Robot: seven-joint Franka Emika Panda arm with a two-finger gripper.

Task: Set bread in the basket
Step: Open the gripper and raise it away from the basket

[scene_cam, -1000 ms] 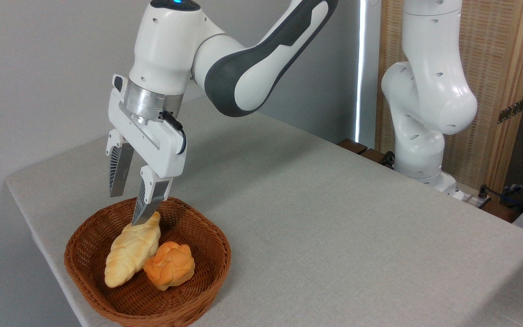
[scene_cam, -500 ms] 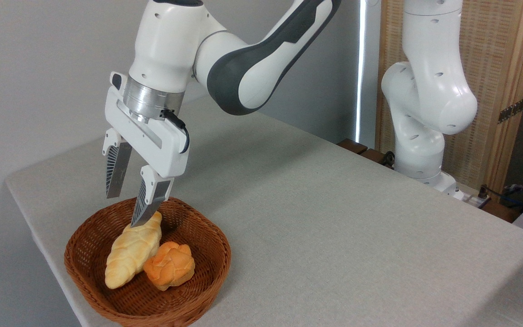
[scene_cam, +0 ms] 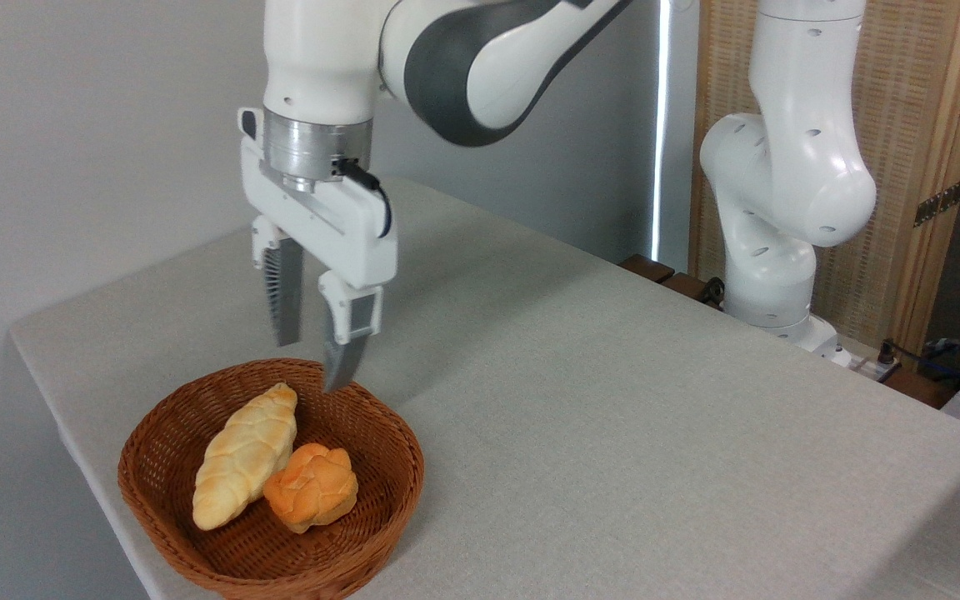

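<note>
Two-finger gripper (scene_cam: 313,362) has lifted clear and swung right since a moment ago, fingers apart, empty; pale golden braided loaf (scene_cam: 245,454) lies inside brown woven wicker basket (scene_cam: 401,442) beside an orange knotted bun (scene_cam: 313,497) — placement apparently complete.

No readable text or labels.

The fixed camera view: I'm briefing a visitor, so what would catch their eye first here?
Probably the wicker basket at the table's near-left corner, holding a pale braided loaf beside a round orange bun. Above its far rim hangs the white arm's open gripper, empty.
</note>
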